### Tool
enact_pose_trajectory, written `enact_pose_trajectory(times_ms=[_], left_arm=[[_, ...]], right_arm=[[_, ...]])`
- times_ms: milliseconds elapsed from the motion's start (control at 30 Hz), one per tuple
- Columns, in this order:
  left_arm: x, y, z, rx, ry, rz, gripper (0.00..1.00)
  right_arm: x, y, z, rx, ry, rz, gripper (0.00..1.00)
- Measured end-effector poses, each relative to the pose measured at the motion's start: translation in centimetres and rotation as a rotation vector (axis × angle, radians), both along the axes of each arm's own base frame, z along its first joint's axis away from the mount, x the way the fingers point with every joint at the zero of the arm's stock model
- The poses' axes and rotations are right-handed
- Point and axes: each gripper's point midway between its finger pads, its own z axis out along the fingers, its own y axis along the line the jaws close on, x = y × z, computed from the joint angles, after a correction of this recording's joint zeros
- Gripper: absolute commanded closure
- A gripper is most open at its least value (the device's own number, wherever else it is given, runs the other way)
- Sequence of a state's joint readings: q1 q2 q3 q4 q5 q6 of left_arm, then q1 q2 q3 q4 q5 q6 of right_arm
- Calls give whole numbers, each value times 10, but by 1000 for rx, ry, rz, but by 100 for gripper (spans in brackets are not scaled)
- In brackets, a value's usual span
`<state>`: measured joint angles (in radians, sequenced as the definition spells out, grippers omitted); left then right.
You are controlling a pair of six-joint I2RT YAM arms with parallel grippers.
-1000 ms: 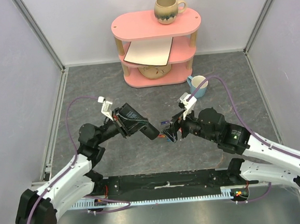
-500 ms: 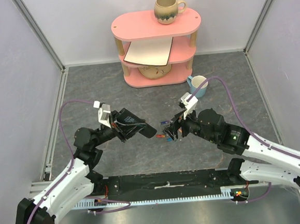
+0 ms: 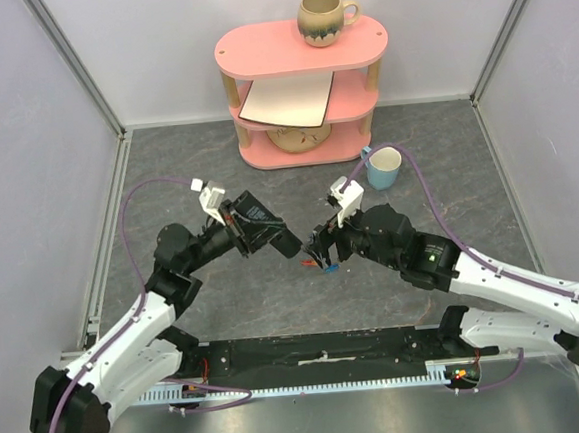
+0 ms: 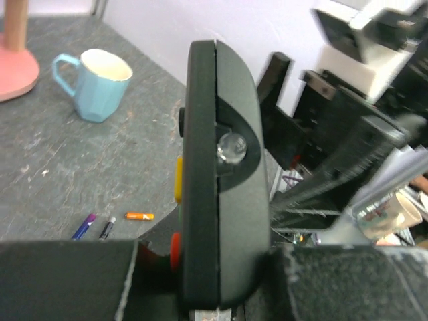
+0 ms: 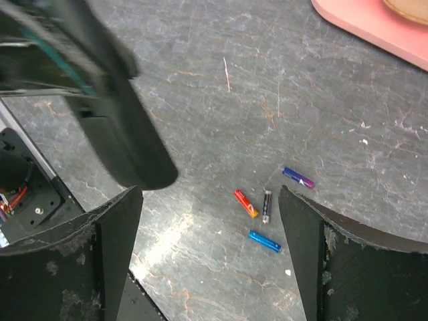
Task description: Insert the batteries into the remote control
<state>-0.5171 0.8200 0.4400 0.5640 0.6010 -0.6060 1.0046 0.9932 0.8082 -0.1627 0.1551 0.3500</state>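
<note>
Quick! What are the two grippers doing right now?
Left gripper: closed, holding the remote control.
Right gripper: open, holding nothing, above the batteries.

Bright, even light (wrist-view blur)

overhead view of a grey table (image 3: 165, 166). the left gripper (image 3: 239, 233) clamps a black remote (image 3: 274, 233), which points toward the centre. facing it, the right gripper (image 3: 320, 253) hangs high above small red and blue batteries (image 3: 313, 264) lying on the table. behind them stand a pink shelf (image 3: 301, 45) and a blue mug (image 3: 383, 166).
</note>
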Motion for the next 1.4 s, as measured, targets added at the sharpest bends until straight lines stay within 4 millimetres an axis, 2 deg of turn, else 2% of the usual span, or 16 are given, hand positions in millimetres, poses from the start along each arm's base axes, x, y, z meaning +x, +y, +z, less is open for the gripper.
enact_pose_trajectory(times_ms=[167, 267, 400, 567, 800, 967, 1200, 1400], left_arm=[[27, -4, -10, 24, 169, 81, 98], [36, -3, -25, 29, 268, 125, 98], [45, 1, -38, 21, 371, 191, 98], [52, 6, -42, 1, 433, 249, 98], [53, 6, -36, -27, 467, 273, 98], [51, 5, -34, -41, 486, 272, 98], [50, 4, -34, -49, 503, 272, 98], [50, 5, -34, -51, 512, 275, 98]], right_arm=[[6, 10, 17, 27, -17, 1, 10], [11, 19, 27, 35, -23, 2, 10], [15, 28, 31, 28, -25, -1, 12], [23, 40, 25, 1, -13, -10, 13], [25, 49, 3, -43, 25, -7, 17], [26, 54, -7, -59, 48, -4, 24], [24, 61, -9, -52, 63, 21, 34], [21, 64, -12, -52, 76, 42, 49]])
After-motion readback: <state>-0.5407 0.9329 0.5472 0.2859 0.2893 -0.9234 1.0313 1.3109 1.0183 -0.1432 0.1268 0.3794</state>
